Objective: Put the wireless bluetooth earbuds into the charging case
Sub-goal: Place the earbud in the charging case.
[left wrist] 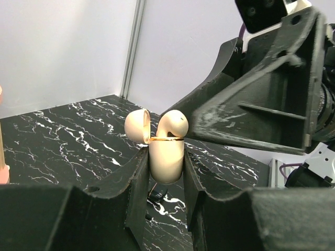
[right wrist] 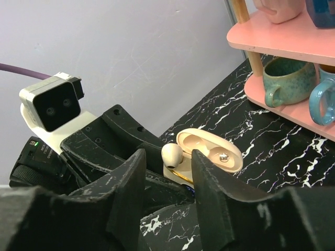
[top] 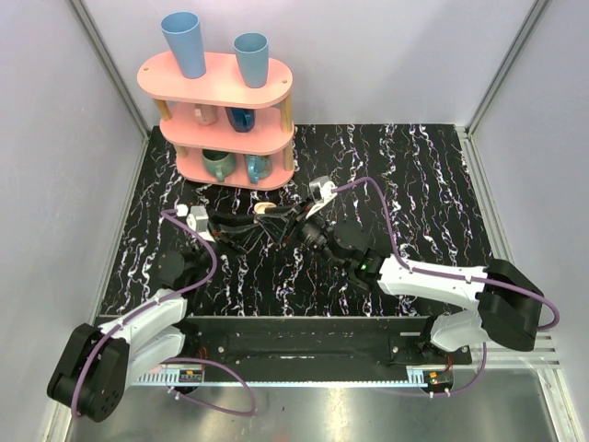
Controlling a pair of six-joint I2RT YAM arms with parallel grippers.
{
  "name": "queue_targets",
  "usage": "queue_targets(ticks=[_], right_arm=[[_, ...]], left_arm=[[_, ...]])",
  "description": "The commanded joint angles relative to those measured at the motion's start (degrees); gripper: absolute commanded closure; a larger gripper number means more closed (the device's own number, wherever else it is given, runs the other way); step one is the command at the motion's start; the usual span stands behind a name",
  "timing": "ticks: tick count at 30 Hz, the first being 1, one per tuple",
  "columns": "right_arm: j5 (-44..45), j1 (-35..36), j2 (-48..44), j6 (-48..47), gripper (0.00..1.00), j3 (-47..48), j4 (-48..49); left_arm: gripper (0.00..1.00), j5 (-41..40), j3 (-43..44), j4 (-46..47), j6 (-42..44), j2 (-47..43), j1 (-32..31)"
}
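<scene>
Cream charging case (left wrist: 166, 157) is clamped in the left tool (left wrist: 165, 170) above the desk (top: 414, 184), lid open toward 10 o'clock. One earbud (left wrist: 175, 123) stands proud at 12 o'clock; right tool (right wrist: 168, 159), fingers apart, flanks it. Seating step: next, press it squarely down

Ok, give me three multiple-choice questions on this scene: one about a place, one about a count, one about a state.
1. Where is the charging case? A in a mug; B in the left pincer; C on the tabletop.
2. How many tall blue cups top the pink shelf? A one; B two; C four.
3. Its lid is: A open; B shut; C missing.
Answers: B, that pincer clamps its body; B, two stand there; A, the lid is tipped back with an earbud showing.
</scene>
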Motion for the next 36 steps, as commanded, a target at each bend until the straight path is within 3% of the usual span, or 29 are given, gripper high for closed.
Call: queue_targets(ticks=[1, 6, 14, 16, 17, 21, 23, 26, 30, 36], right_arm=[[2.5, 0.5, -1.9, -3.0, 0.46, 2.0, -3.7], [2.2, 0.5, -3.3, -4.3, 0.40, 2.5, -3.8], [0.0, 0.5, -6.2, -5.2, 0.41, 3.4, -4.6], [-0.9, 0.5, -7.3, -5.2, 0.44, 3.4, -5.2], [-1.1, 0.5, -7.5, -5.2, 0.53, 3.3, -5.3], [-3.7, 0.5, -8.5, -4.3, 0.57, 3.7, -6.4], [-4.0, 0.5, -8.8, -3.5, 0.67, 3.8, -6.9], [-4.6, 0.5, -8.4, -3.1, 0.70, 4.5, -8.3], [-5.5, 0.5, -6.7, -2.2, 0.82, 5.3, -8.7], [-5.3, 0.5, -4.4, -1.0, 0.88, 6.1, -9.4]], left_arm=[[1.00, 0.4, 0.8, 23.7, 0.6, -1.0, -0.1], [1.00, 0.1, 0.6, 23.6, 0.7, -0.9, -0.1], [1.00, 0.1, 0.5, 23.7, 0.6, -0.6, -0.1], [1.00, 0.0, 0.4, 23.6, 0.6, -0.6, -0.2], [1.00, 0.0, 0.3, 23.6, 0.7, -0.7, -0.1], [1.00, 0.0, 0.3, 23.6, 0.7, -0.7, -0.1], [1.00, 0.0, 0.3, 23.7, 0.6, -0.7, -0.1], [1.00, 0.0, 0.2, 23.7, 0.5, -0.8, -0.1], [1.00, 0.1, 0.3, 23.6, 0.5, -0.9, -0.1], [1.00, -0.1, 0.2, 23.4, 0.6, -1.5, -0.1]])
